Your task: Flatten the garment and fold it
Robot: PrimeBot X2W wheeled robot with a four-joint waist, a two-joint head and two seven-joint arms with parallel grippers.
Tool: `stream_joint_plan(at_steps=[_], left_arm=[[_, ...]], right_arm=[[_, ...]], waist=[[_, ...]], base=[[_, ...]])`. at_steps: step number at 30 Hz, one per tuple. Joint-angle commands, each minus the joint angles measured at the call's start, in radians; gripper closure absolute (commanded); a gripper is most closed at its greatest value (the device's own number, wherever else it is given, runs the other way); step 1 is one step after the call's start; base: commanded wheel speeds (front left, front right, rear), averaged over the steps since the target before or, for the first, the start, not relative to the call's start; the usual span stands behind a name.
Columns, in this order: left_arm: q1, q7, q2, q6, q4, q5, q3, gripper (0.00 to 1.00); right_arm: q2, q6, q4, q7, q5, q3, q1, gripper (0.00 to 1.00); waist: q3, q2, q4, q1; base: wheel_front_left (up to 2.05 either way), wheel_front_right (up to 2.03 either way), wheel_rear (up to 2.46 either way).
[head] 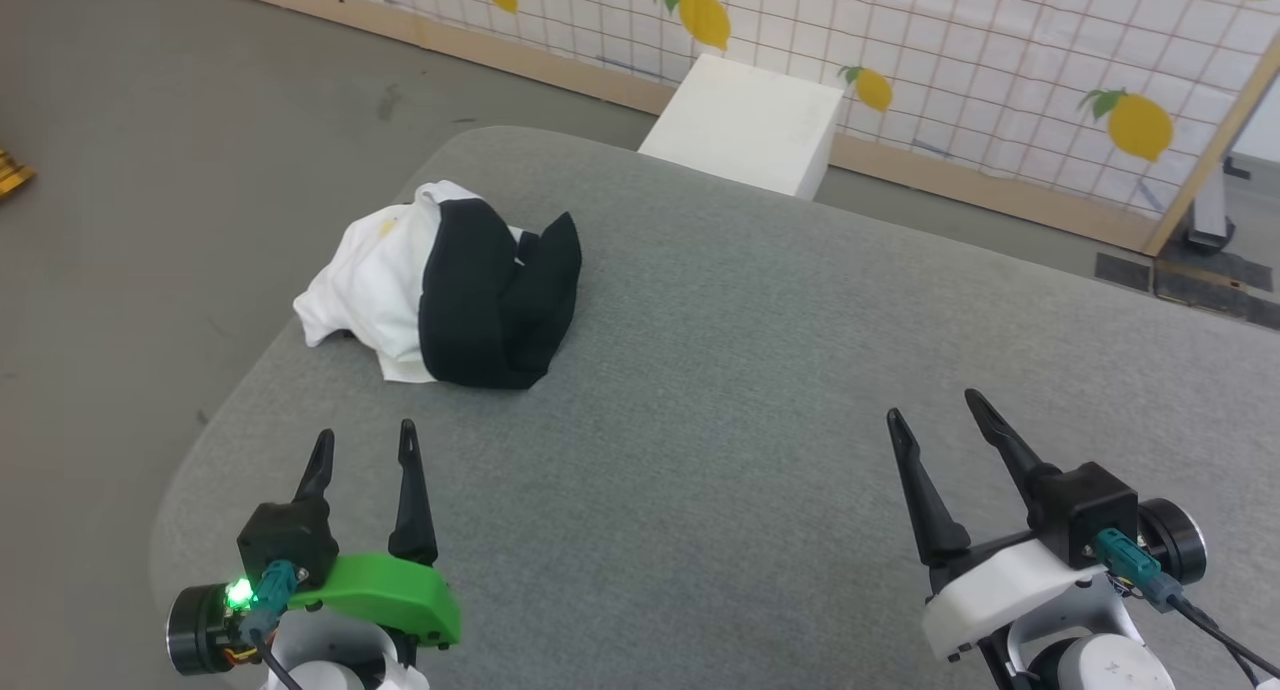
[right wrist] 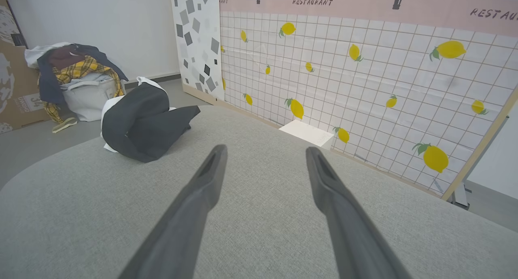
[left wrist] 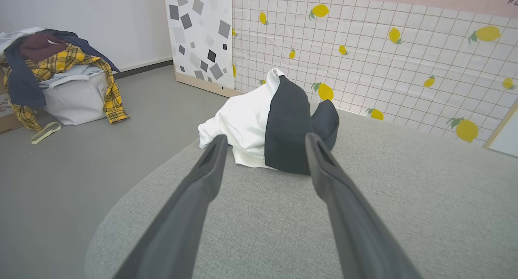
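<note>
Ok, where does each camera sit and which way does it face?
Head: on the head, facing forward and down at the table and garment; left gripper and right gripper show, open.
Left wrist: on the left wrist, facing along its fingers at the garment.
Right wrist: on the right wrist, facing along its fingers over the table to the lemon wall.
Shared: all three see the garment.

Left gripper (head: 366, 430) and right gripper (head: 931, 405) point forward, jaws spread wide.

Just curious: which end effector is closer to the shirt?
Left. The left end effector sits just short of the garment; the right end effector is far off to its right.
</note>
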Motion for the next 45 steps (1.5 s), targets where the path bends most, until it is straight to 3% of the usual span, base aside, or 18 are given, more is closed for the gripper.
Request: stream_joint_plan(at_steps=[1,25,45], left_arm=[[0.006,-0.009,0.007,0.008,0.004,-0.006,-0.002,0.00],[-0.003,-0.067,0.010,0.035,0.036,-0.055,-0.015,0.00],[-0.006,-0.105,0.008,0.051,0.062,-0.097,-0.033,0.00]], right_arm=[[0.001,-0.001,0.004,-0.010,0.006,0.003,-0.016,0.00],[0.001,-0.001,0.018,-0.038,0.017,0.029,-0.031,0.00],[0.001,-0.002,0.030,-0.061,0.048,0.010,-0.044,0.00]], waist=[[0.001,0.0052,0.013,0.0000],[0.031,0.0071,0.165,0.0000],[0.051,0.0083,0.253,0.0000]], base=[[0.00,0.00,0.00],[0.00,0.00,0.00],[0.00,0.00,0.00]])
